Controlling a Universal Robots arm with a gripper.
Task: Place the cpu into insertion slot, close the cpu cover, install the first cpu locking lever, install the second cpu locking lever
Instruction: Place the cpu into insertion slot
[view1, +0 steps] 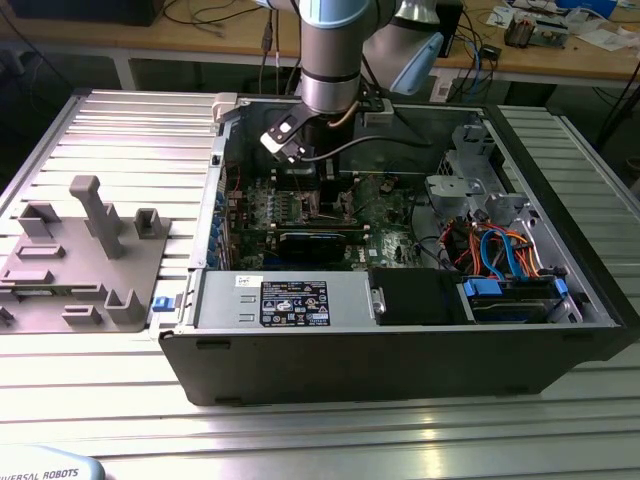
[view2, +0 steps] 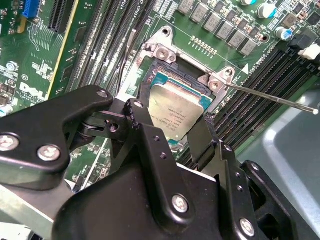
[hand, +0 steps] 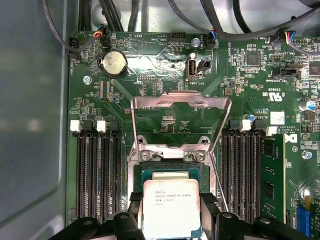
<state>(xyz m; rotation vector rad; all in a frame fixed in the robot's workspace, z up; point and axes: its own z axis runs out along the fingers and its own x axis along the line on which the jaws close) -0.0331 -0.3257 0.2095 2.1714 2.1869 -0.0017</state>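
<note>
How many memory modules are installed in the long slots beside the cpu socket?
1. A green memory module stands in the slot farthest from the cpu in one bank; the other slots look empty. The hand hides some slot ends.

Strong overhead light washes the ribbed table (view1: 100, 130) pale on the exterior view's left and along the bottom of that frame, with streaky glare on the ridges. The computer case (view1: 380, 360) is dim inside, and its front wall is nearly black in shadow. In the first wrist view the board is evenly lit, and the cpu cover (hand: 180, 98) and the coin cell (hand: 114, 63) gleam. In the second wrist view the cpu (view2: 180, 112) has a soft sheen. The black gripper (view2: 167, 121) carries small highlights and looks slightly soft near the lens.
</note>
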